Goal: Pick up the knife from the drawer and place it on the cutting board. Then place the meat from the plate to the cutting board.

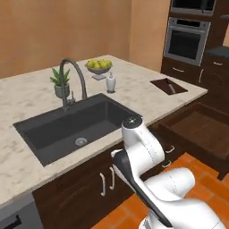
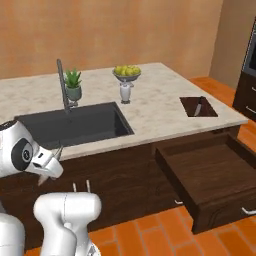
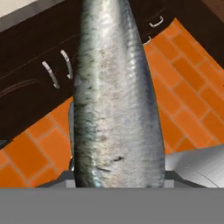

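The meat (image 3: 116, 96), a long silvery-grey scaled piece, hangs close before the hand camera, over the orange floor tiles and dark cabinet doors. My gripper is shut on it, and the meat hides the fingertips. The knife (image 1: 169, 84) (image 2: 198, 106) lies on the dark reddish cutting board (image 1: 162, 82) (image 2: 189, 104) near the counter's right end. Below the board, the dark wooden drawer (image 1: 197, 129) (image 2: 210, 172) stands pulled out with nothing inside. The plate is out of view.
A black sink (image 1: 76, 125) with a curved tap (image 1: 74, 78) is set in the marble counter (image 1: 27, 96). A potted plant (image 1: 60, 82), a white bottle (image 1: 110, 82) and a bowl of yellow fruit (image 1: 99, 66) stand behind it. Wall ovens (image 1: 185, 40) rise at the right.
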{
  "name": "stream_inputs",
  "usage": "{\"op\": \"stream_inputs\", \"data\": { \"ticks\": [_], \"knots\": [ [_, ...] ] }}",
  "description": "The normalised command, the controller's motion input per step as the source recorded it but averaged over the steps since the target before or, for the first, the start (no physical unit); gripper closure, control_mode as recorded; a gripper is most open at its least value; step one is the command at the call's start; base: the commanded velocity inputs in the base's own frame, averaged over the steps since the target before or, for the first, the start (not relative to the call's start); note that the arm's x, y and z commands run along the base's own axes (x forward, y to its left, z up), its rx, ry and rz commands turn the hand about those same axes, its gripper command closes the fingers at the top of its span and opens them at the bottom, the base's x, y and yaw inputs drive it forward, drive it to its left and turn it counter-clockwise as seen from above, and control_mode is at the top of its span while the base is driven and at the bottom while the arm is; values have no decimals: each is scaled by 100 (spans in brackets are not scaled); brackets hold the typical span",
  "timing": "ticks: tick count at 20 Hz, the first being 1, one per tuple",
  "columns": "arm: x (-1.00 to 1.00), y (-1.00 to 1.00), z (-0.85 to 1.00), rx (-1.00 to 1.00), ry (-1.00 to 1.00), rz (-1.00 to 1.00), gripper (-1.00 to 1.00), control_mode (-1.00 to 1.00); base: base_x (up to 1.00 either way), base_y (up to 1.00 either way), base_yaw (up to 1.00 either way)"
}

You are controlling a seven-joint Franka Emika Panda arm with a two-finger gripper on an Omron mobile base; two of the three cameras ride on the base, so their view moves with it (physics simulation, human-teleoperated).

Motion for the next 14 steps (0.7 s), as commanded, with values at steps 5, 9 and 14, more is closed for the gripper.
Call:
{"op": "stream_inputs", "data": {
  "ticks": [5,9,14],
  "knots": [
    [0,0,0,0,0,0,100,100,87,-45,-66],
    [0,0,0,0,0,0,100,100,100,24,-43],
    [0,0,0,0,0,0,100,100,100,43,-19]
  ]
}}
